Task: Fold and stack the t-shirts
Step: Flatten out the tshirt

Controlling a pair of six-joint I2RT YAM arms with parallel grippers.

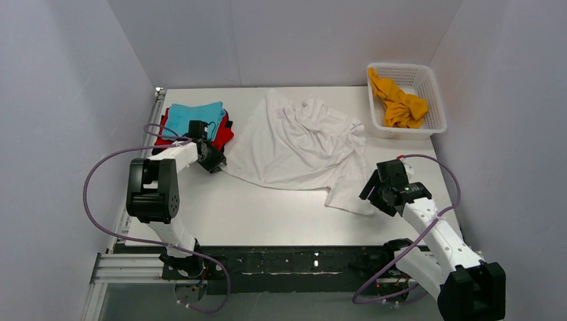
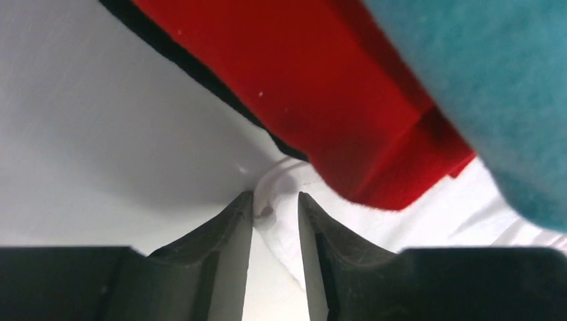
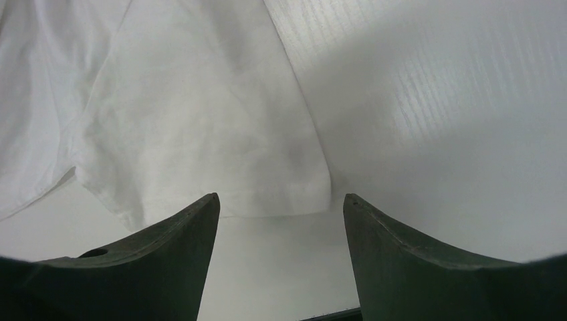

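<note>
The large white t-shirt (image 1: 294,140) lies crumpled across the middle of the table. My left gripper (image 1: 215,162) is at its near-left corner, beside the stack of teal (image 1: 194,117), red (image 1: 224,134) and black tees. In the left wrist view the jaws (image 2: 275,195) stand narrowly apart with the white hem (image 2: 314,221) between the tips, under the red (image 2: 321,87) and teal (image 2: 481,80) tees. My right gripper (image 1: 370,194) is open and empty at the near-right corner. In its wrist view (image 3: 281,196) the white cloth (image 3: 200,134) ends just ahead of the fingertips.
A white lattice basket (image 1: 400,66) at the back right holds the orange-yellow tee (image 1: 399,103). Bare white table (image 1: 267,214) lies between the shirt and the arm bases. Grey walls close in on three sides.
</note>
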